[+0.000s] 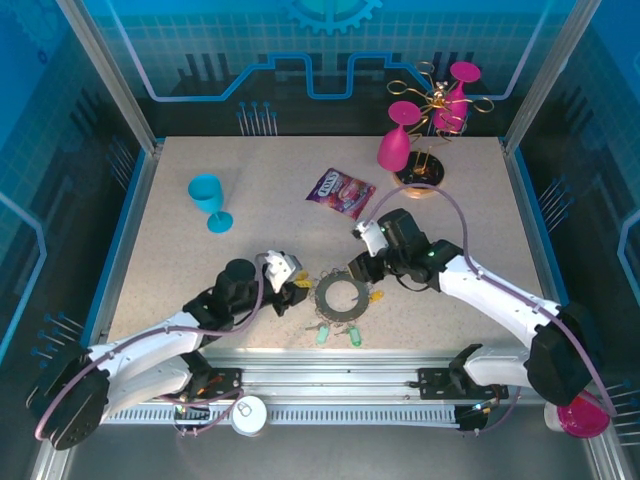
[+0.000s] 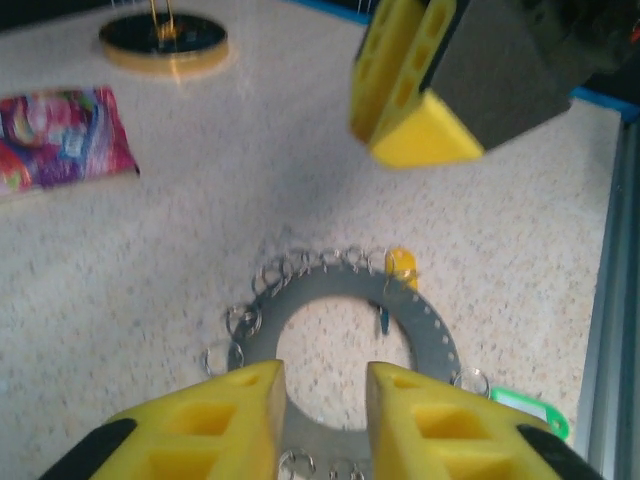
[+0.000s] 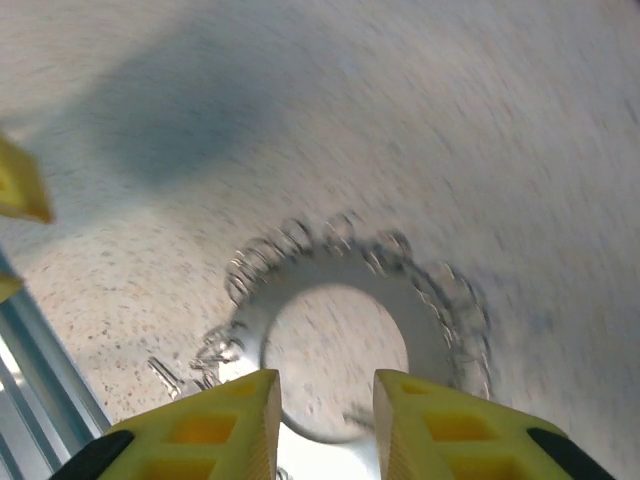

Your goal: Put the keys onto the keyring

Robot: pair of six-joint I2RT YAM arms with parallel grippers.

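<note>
The keyring (image 2: 430, 335) lies flat on the surface (image 1: 250, 180) between both grippers. The left gripper (image 2: 325, 385) hovers at its near rim, fingers slightly spread. The right gripper (image 3: 325, 390) is likewise parted over the opposite rim. A yellow-orange key (image 2: 400, 265) sits at the ring's edge beyond the left gripper. A green key (image 2: 525, 412) lies just to that gripper's right.

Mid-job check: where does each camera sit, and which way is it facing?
Top external: above and behind the robot, looking down at the table; both arms show.
Left wrist: facing the keyring past the left end effector; right end effector at top.
Right wrist: looking down at the keyring past its own fingers.
Shared: the keyring.
</note>
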